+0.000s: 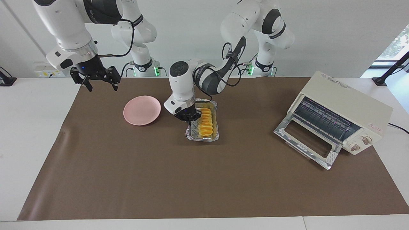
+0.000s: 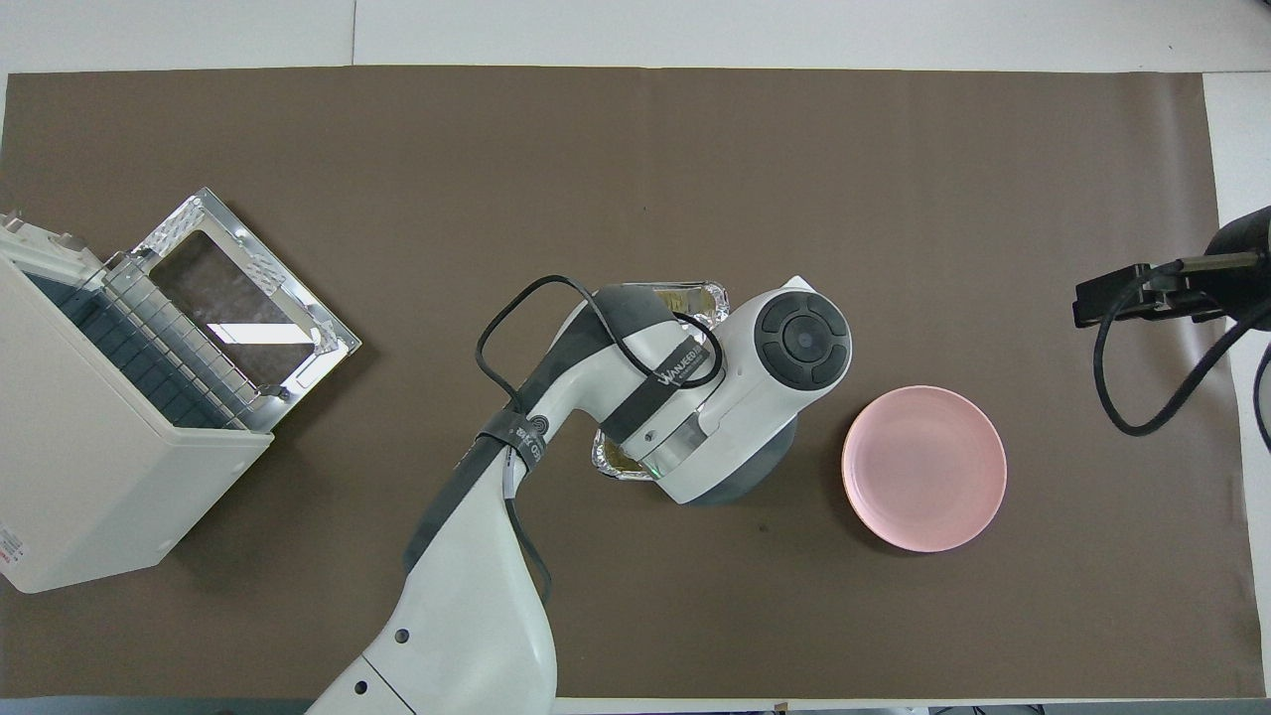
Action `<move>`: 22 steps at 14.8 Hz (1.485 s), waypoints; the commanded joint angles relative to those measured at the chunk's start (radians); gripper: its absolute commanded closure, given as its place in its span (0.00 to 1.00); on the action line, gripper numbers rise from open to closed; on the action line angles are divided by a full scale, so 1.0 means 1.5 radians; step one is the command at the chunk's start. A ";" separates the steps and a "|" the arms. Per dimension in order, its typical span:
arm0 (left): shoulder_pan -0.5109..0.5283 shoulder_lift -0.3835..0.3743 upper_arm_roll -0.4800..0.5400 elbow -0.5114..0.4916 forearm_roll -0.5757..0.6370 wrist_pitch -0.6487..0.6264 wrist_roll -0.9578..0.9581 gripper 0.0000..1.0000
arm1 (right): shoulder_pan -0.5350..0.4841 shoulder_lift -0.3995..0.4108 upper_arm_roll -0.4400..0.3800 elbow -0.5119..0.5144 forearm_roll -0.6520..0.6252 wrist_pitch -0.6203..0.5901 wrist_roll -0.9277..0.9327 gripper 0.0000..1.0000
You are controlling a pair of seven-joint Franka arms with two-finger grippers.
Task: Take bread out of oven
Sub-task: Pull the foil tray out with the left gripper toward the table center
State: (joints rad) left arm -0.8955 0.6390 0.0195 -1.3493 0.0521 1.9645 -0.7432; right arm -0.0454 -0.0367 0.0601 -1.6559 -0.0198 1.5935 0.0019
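We see the bread [image 1: 205, 122] in its foil tray [image 1: 202, 137], just beside the lowered left end effector [image 1: 189, 120]; its finger state we cannot tell. The right end effector [image 1: 99, 83] hangs open, empty.

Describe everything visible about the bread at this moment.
The golden-orange ridged bread loaf, made of slice-like segments, lies flat in the crinkled silver foil tray over the brown table mat, between the pink round plate and the open cream-white toaster oven, out of the oven. The left gripper is down at its side; contact is unclear. The overhead view hides it.
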 commanded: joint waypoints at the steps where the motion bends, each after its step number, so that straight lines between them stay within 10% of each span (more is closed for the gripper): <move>1: -0.020 0.012 0.013 -0.001 0.000 0.010 -0.036 1.00 | -0.005 -0.005 0.004 -0.003 0.010 -0.004 0.003 0.00; 7: -0.028 0.017 0.014 -0.009 0.011 0.065 -0.048 0.91 | -0.004 -0.005 0.003 -0.003 0.009 -0.004 0.003 0.00; 8: -0.028 0.017 0.014 -0.022 0.012 0.080 -0.056 0.47 | -0.004 -0.005 0.004 -0.003 0.009 -0.004 0.003 0.00; 10: -0.030 0.016 0.014 -0.034 0.036 0.102 -0.081 0.00 | -0.005 -0.005 0.003 -0.003 0.010 -0.004 0.003 0.00; 19: 0.020 -0.006 0.017 0.068 0.035 -0.019 -0.048 0.00 | -0.004 -0.005 0.004 -0.003 0.010 -0.004 0.003 0.00; 22: 0.107 -0.096 0.012 0.069 -0.021 -0.036 -0.027 0.00 | -0.005 -0.005 0.004 -0.003 0.010 -0.004 0.003 0.00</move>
State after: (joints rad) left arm -0.8226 0.6115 0.0479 -1.2295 0.0799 1.9656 -0.8246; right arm -0.0454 -0.0367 0.0601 -1.6559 -0.0198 1.5935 0.0019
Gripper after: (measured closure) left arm 0.000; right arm 0.000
